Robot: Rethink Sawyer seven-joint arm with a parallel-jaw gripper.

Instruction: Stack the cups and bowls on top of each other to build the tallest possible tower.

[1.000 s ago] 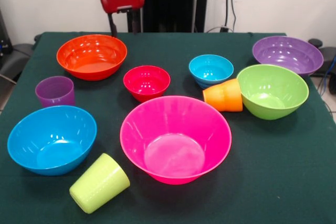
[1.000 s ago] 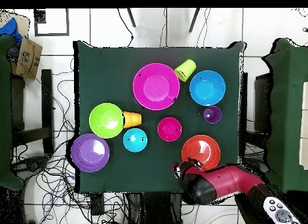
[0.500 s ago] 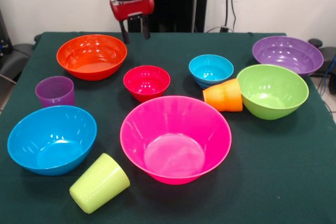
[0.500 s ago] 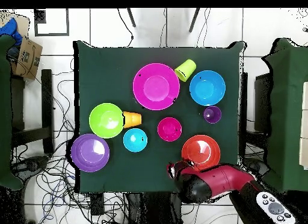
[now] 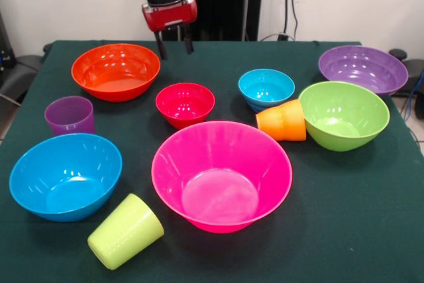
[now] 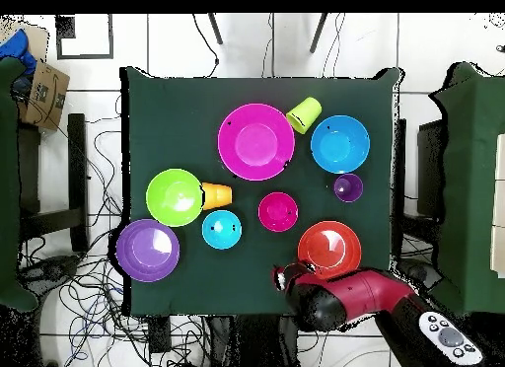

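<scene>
Glossy plastic bowls [image 5: 221, 174], glossy plastic cups [image 5: 125, 230], matt green cloth table [image 5: 351, 217]

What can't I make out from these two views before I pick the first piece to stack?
- Orange cup, front view: it lies between the small blue bowl and the green bowl; whether it touches either cannot be told.
- Gripper, overhead view: the arm's own body covers it; only the front view shows its open fingers.
- Lime cup, both views: it lies tipped, mouth turned away, so the inside is hidden.
</scene>
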